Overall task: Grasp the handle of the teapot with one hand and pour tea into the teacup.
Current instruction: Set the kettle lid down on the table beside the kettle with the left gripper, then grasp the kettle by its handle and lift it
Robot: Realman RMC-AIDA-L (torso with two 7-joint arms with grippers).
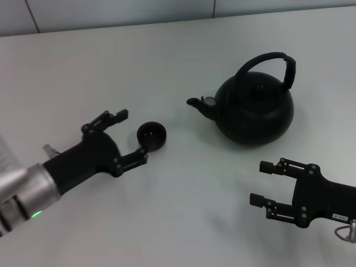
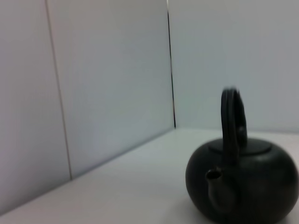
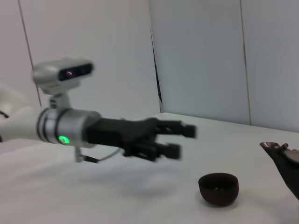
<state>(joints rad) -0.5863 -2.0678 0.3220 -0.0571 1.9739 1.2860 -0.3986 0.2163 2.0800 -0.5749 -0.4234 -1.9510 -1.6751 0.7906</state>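
Observation:
The black teapot [image 1: 255, 108] stands on the white table, right of centre, with its spout pointing left toward the teacup. Its arched handle [image 1: 267, 61] stands upright over the lid. The small black teacup [image 1: 151, 135] sits left of the teapot. My left gripper [image 1: 132, 137] is open and empty, close beside the teacup; the right wrist view shows this gripper [image 3: 182, 140] held above the table, apart from the teacup [image 3: 218, 188]. My right gripper [image 1: 260, 182] is open and empty, in front of the teapot. The left wrist view shows the teapot [image 2: 247, 186] and its handle [image 2: 231, 121].
The white table [image 1: 183, 211] reaches a pale panelled wall [image 1: 111, 11] at the back. The teapot's spout tip [image 3: 282, 158] shows at the edge of the right wrist view.

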